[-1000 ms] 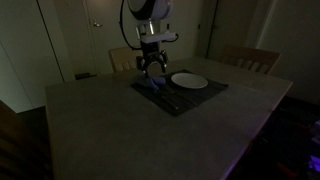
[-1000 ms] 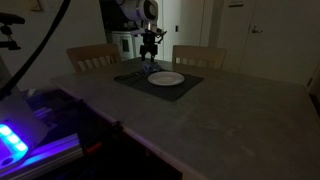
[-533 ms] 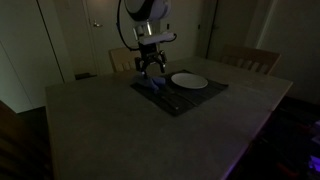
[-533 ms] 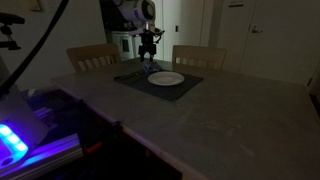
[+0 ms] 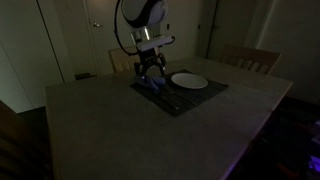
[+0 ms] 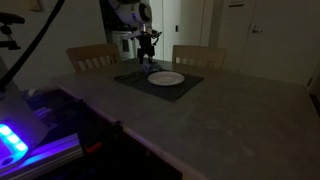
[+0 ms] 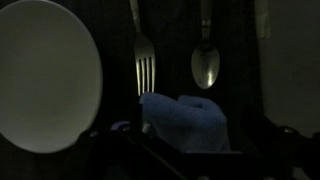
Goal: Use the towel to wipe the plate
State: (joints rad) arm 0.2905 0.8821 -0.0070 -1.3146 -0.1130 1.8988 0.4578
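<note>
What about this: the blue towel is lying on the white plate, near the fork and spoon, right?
Not quite. The wrist view shows the blue towel lying beside the white plate, not on it, near the fork and spoon.

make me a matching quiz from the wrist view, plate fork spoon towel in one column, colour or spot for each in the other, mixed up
Things:
1 plate
2 fork
3 spoon
4 towel

Descriptions (wrist view):
a blue, bunched, bottom centre
b shiny bowl, right of the fork
c white, round, at the left edge
d between plate and spoon, tines toward the towel

Pairs: 1-c, 2-d, 3-b, 4-a
</note>
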